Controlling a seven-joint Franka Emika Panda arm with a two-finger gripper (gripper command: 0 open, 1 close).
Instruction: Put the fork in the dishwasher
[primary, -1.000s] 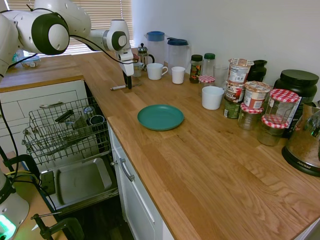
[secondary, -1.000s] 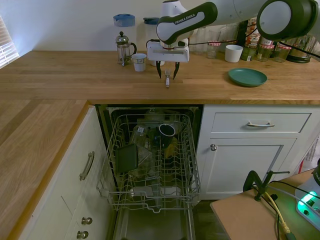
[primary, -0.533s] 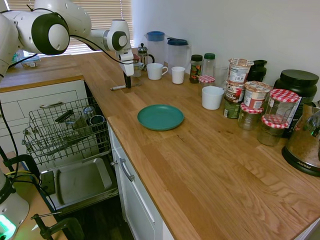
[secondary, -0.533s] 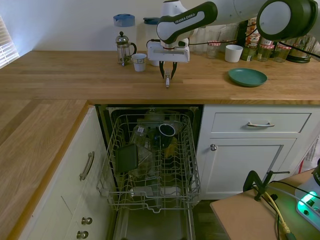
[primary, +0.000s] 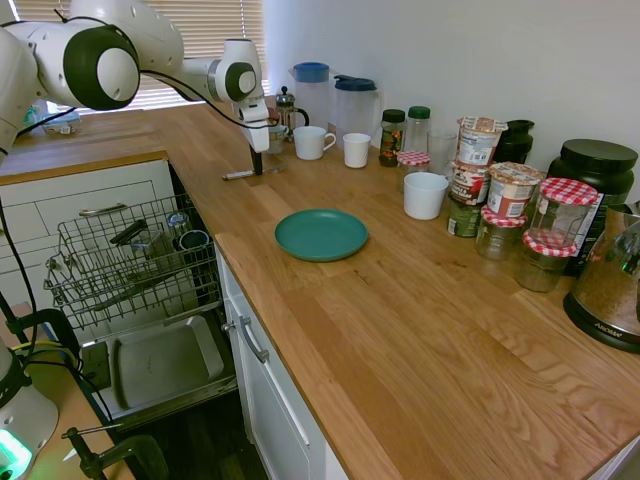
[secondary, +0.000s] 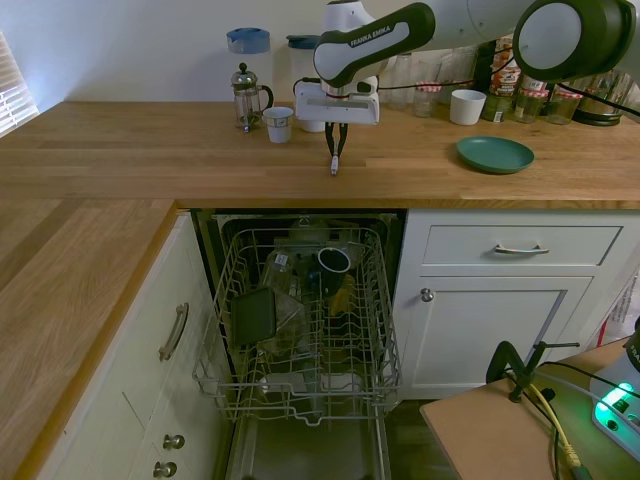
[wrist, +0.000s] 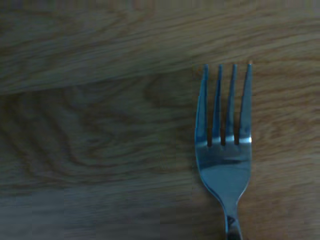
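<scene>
The fork (secondary: 334, 166) is a slim silvery utensil lying flat on the wooden counter, just behind the counter's edge above the dishwasher. Its handle end (primary: 237, 175) sticks out from the fingers. My gripper (secondary: 336, 150) points straight down with its fingers shut on the fork; its tip (primary: 257, 168) touches the counter. The wrist view shows the tines of the fork (wrist: 223, 150) resting against the wood. The dishwasher is open below, with its grey wire rack (secondary: 372, 330) pulled out and the steel door panel (primary: 165, 360) folded down.
A French press (secondary: 247, 97) and a small mug (secondary: 278, 124) stand just behind the gripper. A green plate (primary: 321, 234), white cups (primary: 425, 195), jugs and jars line the counter. The rack (primary: 75, 275) holds several dishes. White drawers (secondary: 520, 245) flank the dishwasher.
The fingers stood apart on either side of the fork a second ago and have since shut on it. The arm and the fork have barely moved.
</scene>
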